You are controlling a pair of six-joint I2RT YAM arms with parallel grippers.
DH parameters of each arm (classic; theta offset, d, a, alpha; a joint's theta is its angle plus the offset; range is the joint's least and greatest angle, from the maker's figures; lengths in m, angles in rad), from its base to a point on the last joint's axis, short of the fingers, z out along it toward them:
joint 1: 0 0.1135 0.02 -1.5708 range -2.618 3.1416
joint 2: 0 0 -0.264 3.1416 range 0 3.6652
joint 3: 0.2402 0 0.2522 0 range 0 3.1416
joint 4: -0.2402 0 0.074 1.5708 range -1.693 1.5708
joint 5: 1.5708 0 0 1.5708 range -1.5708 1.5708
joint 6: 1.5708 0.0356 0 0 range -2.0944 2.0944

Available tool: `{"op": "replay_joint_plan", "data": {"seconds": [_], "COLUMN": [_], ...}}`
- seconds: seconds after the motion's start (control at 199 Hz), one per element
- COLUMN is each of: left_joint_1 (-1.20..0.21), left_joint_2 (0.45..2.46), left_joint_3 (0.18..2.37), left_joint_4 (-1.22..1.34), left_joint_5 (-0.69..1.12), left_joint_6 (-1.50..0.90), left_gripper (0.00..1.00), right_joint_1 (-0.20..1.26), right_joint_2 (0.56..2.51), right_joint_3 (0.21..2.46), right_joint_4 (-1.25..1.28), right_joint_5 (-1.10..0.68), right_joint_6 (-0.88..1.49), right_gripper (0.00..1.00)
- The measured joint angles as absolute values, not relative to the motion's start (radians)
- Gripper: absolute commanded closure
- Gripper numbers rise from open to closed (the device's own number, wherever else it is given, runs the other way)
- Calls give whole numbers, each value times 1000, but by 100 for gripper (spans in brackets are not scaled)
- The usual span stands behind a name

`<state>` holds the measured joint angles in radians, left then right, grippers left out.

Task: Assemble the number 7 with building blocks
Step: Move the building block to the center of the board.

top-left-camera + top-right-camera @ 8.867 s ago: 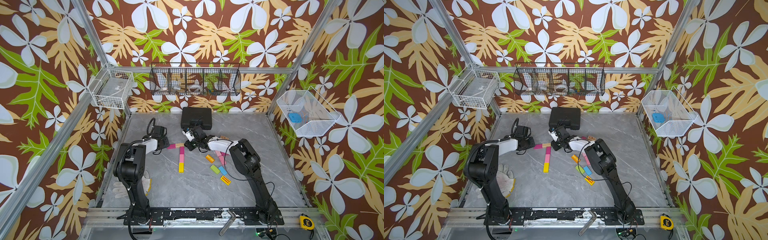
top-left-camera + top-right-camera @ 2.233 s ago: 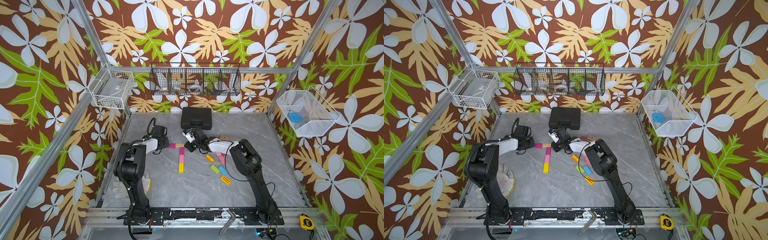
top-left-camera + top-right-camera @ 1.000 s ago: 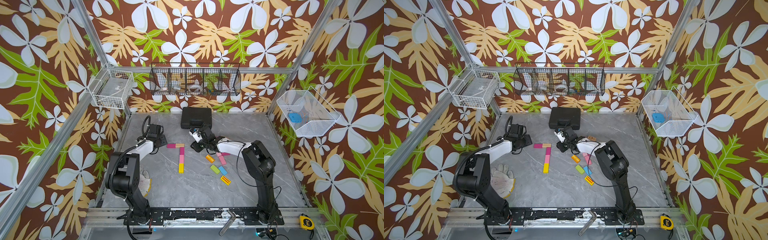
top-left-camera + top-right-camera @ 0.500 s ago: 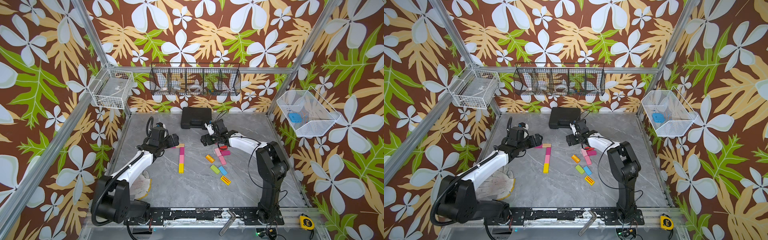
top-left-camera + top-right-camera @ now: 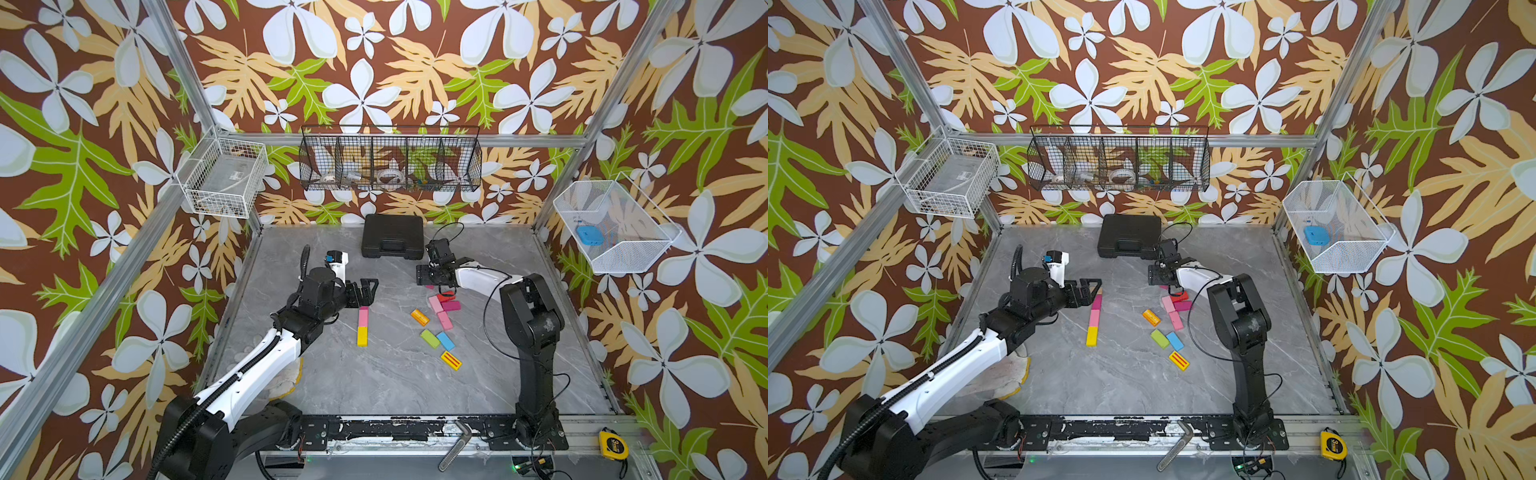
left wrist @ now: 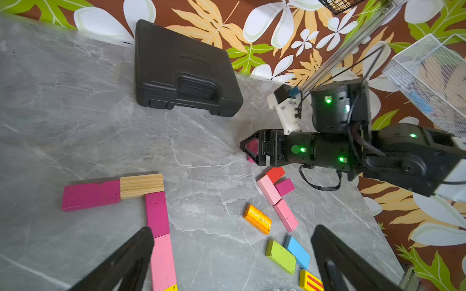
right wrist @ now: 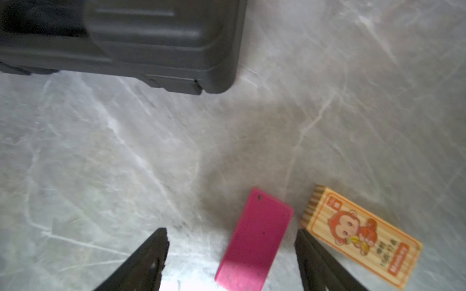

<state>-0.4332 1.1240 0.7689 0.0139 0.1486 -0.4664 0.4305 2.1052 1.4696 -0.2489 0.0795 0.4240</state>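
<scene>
The grey surface (image 5: 374,374) gives you plenty of room, but the black case (image 5: 392,241) at its far edge sits close to where you are working, so keep the right arm's descent short of its front lip. Both tools are empty. The left tool (image 5: 369,293) hangs with its jaws spread wide above the top of the figure, and the right tool (image 7: 231,233) has its jaws apart over a single loose piece. The seven itself reads clearly: a magenta cap block (image 6: 90,195) and a plain wood block (image 6: 141,186) form the bar. A magenta stem block (image 6: 156,214), a pink block (image 6: 162,262) and a yellow block (image 5: 362,336) run down from the corner, so lift the left tool away rather than risk nudging that corner. The spare building blocks (image 5: 435,303) lie in a loose cluster between the stem and the right arm's base. The step in hand looks like a pickup of the loose magenta block (image 7: 254,241), which lies flat near the case, just beside a monkey-printed block (image 7: 360,239). It sits slanted between the fingers, so turn the wrist until the pads face its long edges, centre it, go straight down and close. The wrist view is blurred, so I cannot tell how much room the outer finger has beside the monkey-printed block; assume little.
</scene>
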Motion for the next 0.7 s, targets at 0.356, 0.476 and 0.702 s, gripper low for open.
{"op": "replay_joint_plan", "data": {"seconds": [0.356, 0.476, 0.702], "left_joint_1": [-433, -434, -434], "left_joint_2": [1121, 1124, 1144], "left_joint_3": [759, 758, 767], "left_joint_4": [42, 42, 42], "left_joint_5": [159, 158, 158], "left_joint_6": [-470, -470, -470], "left_gripper": [0, 0, 0], "right_joint_1": [432, 432, 432], "right_joint_2": [2138, 2138, 2138], "right_joint_3": [1476, 1475, 1472], "right_joint_4": [-262, -261, -260], "right_joint_5": [117, 120, 95], "right_joint_6": [438, 405, 298], "right_gripper": [51, 57, 64]}}
